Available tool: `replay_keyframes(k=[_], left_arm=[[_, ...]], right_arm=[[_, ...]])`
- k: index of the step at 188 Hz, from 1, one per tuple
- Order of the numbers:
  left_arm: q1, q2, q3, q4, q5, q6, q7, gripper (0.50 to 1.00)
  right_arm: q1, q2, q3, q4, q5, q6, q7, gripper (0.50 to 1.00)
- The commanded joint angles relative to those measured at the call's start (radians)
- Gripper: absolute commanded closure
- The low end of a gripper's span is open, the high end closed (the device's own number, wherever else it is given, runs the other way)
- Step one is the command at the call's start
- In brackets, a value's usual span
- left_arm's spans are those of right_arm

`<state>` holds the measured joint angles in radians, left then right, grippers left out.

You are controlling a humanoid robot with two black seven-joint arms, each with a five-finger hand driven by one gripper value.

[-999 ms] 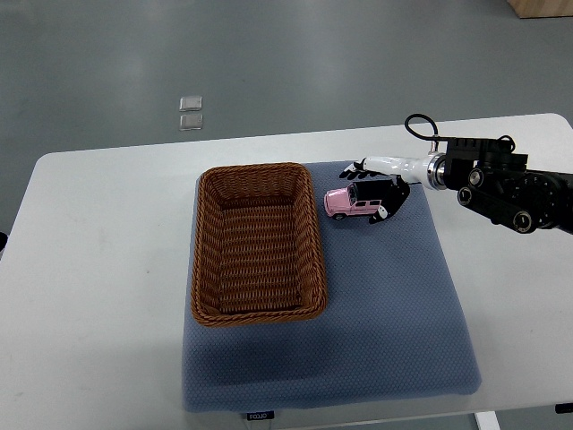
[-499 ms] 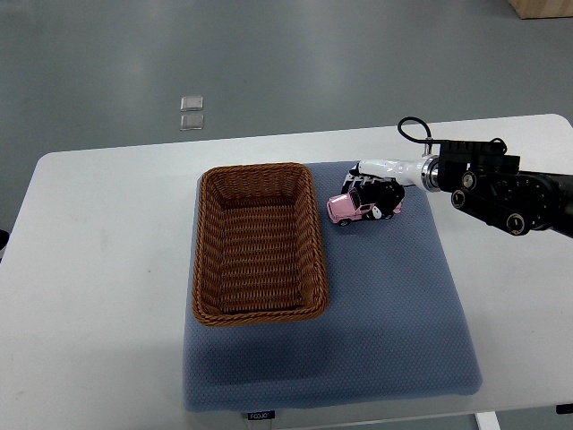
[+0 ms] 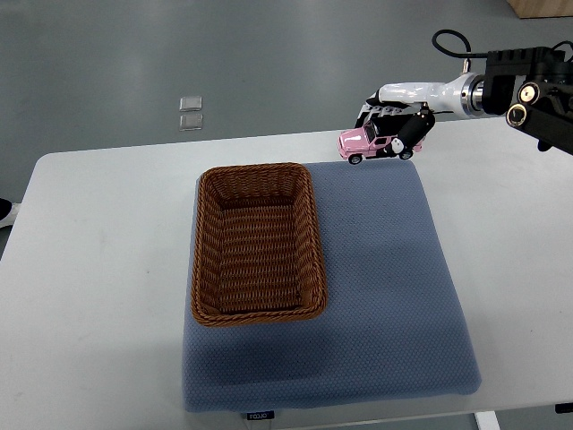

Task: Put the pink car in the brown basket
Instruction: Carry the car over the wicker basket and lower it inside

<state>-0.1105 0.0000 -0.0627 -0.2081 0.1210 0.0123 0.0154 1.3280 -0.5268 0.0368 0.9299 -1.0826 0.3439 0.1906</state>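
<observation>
A view from above shows a white table (image 3: pixel 98 269) with a blue-grey mat (image 3: pixel 394 305) laid over its middle. The robot's right arm (image 3: pixel 528 85) reaches in from the right edge of the picture, near the top. Its right hand (image 3: pixel 397 121), white with black fingers (image 3: pixel 410 134), is curled around a small pink car (image 3: pixel 367 143). The fingers wrap over the roof and rear of the car, and the car's front end sticks out past the fingertips on the side away from the arm. The car is tilted, with its nose a little lower than its rear. The hand and car appear over the far edge of the mat; the picture does not make plain how high they are.

A brown woven basket (image 3: pixel 204 269), rectangular and with nothing in it, sits on the mat, nearer the robot than the hand and further from the arm. It is well apart from the car. Beyond the table, further from the arm than the hand is, two small clear squares (image 3: pixel 191 112) lie on the grey floor (image 3: pixel 269 63).
</observation>
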Motion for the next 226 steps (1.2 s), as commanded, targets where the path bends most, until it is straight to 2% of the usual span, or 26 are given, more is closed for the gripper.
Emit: replay_keyframes(k=[1, 12, 41, 58, 99, 199, 205, 211, 212, 214, 226], left_arm=[[0.000, 0.000, 0.000, -0.001, 0.000, 0.000, 0.000, 0.500], [0.000, 0.000, 0.000, -0.001, 0.000, 0.000, 0.000, 0.500], [0.000, 0.000, 0.000, -0.001, 0.000, 0.000, 0.000, 0.500], [0.000, 0.000, 0.000, -0.001, 0.000, 0.000, 0.000, 0.500], [0.000, 0.000, 0.000, -0.004, 0.000, 0.000, 0.000, 0.500], [0.000, 0.000, 0.001, -0.005, 0.000, 0.000, 0.000, 0.500], [0.000, 0.000, 0.001, -0.005, 0.000, 0.000, 0.000, 0.500], [0.000, 0.000, 0.000, -0.005, 0.000, 0.000, 0.000, 0.500], [0.000, 0.000, 0.000, -0.004, 0.000, 0.000, 0.000, 0.500], [0.000, 0.000, 0.000, -0.004, 0.000, 0.000, 0.000, 0.500], [0.000, 0.000, 0.000, -0.002, 0.000, 0.000, 0.000, 0.500]], right_arm=[[0.037, 0.005, -0.002, 0.056, 0.046, 0.012, -0.023, 1.000], [0.042, 0.027, -0.002, 0.061, 0.052, 0.007, -0.031, 1.000], [0.045, 0.168, -0.011, 0.043, 0.052, -0.020, -0.033, 1.000], [0.043, 0.278, -0.032, -0.019, 0.052, -0.052, -0.031, 1.000], [0.031, 0.424, -0.071, -0.112, 0.049, -0.074, -0.030, 1.000], [-0.093, 0.527, -0.081, -0.195, 0.038, -0.158, -0.019, 1.000], [-0.101, 0.527, -0.081, -0.200, 0.038, -0.161, -0.019, 0.987], [-0.107, 0.527, -0.081, -0.204, 0.036, -0.161, -0.017, 0.932], [-0.109, 0.527, -0.081, -0.206, 0.036, -0.161, -0.017, 0.908], [-0.110, 0.527, -0.081, -0.207, 0.036, -0.161, -0.017, 0.889], [-0.113, 0.527, -0.081, -0.210, 0.035, -0.161, -0.011, 0.812]])
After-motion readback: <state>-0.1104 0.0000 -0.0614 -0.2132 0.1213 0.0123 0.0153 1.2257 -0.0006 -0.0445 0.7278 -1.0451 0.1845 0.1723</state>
